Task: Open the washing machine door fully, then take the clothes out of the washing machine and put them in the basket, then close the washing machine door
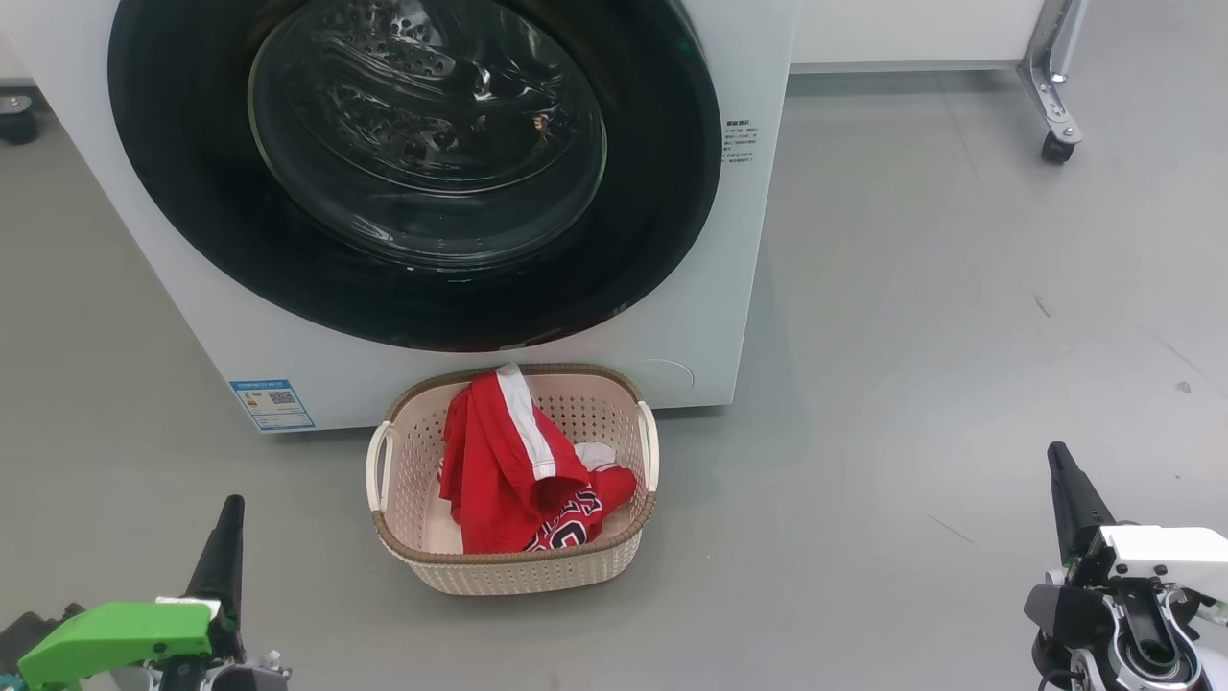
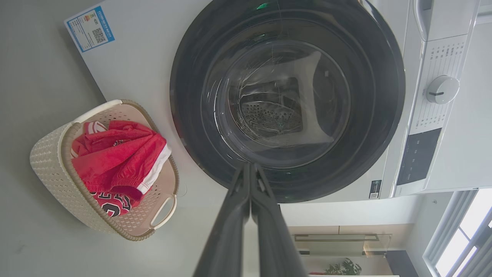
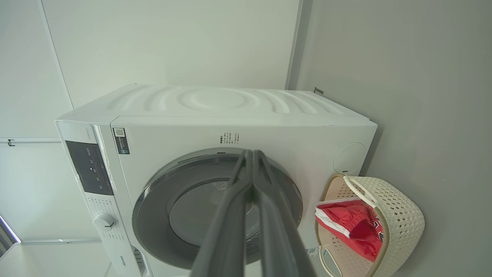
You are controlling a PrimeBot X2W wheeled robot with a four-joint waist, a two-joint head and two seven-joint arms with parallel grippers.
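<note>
While clothes [image 1: 508, 470] occupy the basket [image 1: 523, 574], door [image 1: 177, 173] sits shut.

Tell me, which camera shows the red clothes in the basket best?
The head view: it looks down into the basket, so the clothes lie in full sight, white stripe and lettering included. The left wrist view shows them sideways, lettering partly hidden. The right wrist view shows them small, near its edge.
</note>
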